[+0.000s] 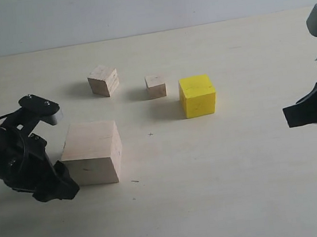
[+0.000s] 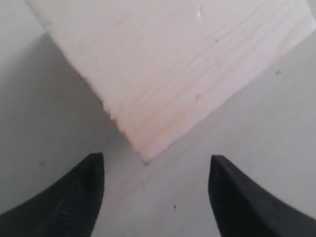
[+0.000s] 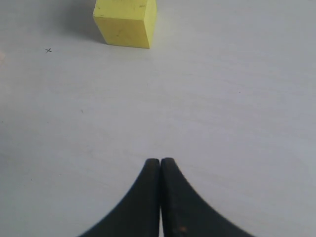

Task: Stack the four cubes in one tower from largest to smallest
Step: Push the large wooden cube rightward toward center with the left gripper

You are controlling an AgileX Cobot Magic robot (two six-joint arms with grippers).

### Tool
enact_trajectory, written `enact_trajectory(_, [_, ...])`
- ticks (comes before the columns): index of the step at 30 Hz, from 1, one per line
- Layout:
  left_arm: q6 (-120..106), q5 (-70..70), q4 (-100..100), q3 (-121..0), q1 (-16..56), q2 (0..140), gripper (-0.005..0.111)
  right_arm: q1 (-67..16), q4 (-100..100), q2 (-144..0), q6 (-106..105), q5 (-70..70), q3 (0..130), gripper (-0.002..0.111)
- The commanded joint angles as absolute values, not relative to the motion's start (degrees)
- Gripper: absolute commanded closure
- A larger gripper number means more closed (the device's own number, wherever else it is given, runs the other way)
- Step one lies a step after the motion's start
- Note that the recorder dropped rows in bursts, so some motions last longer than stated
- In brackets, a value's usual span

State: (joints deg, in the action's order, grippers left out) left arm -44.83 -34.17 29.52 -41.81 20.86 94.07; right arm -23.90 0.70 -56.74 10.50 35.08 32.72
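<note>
While largest cube (image 2: 173, 64) points a corner at spread left gripper (image 2: 157, 159), right gripper (image 3: 160, 161) clenched

Counted by kind, with clock directions taken from the one pencil cross (image 1: 150, 134) on the one table (image 1: 244, 200). Two of pale wood: one large pale cube (image 1: 91, 152) at nine o'clock, one smallest pale cube (image 1: 155, 86) at twelve. One yellow cube (image 1: 197, 95) at two o'clock. One layered-grain cube (image 1: 103, 80) at eleven. Four in all, each standing alone, none on another. Two black grippers: one left gripper (image 2: 157, 160) at eight o'clock, one right gripper (image 3: 160, 160) at three.
</note>
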Motion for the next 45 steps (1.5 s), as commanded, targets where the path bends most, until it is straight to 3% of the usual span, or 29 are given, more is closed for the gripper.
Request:
enact_trajectory(1, [-51.78, -32.06, 34.62, -43.75, 21.18, 95.53, 0.046, -23.98, 1.04, -56.64, 10.05, 35.2, 32.97, 0.108])
enact_trajectory(13, [-57.63, -33.78, 41.94, -49.43, 21.45, 103.61, 0.046, -23.98, 1.44, -56.64, 10.05, 35.09, 32.97, 0.108])
enact_trajectory(26, [-63.9, -33.25, 46.75, -56.91, 26.27, 109.02, 0.046, -23.98, 2.03, -56.64, 10.05, 34.65, 32.97, 0.108])
enact_trajectory(45, [-64.24, -27.82, 63.68, -57.68, 26.4, 109.38, 0.046, -23.98, 2.34, -56.64, 10.05, 34.65, 32.97, 0.108])
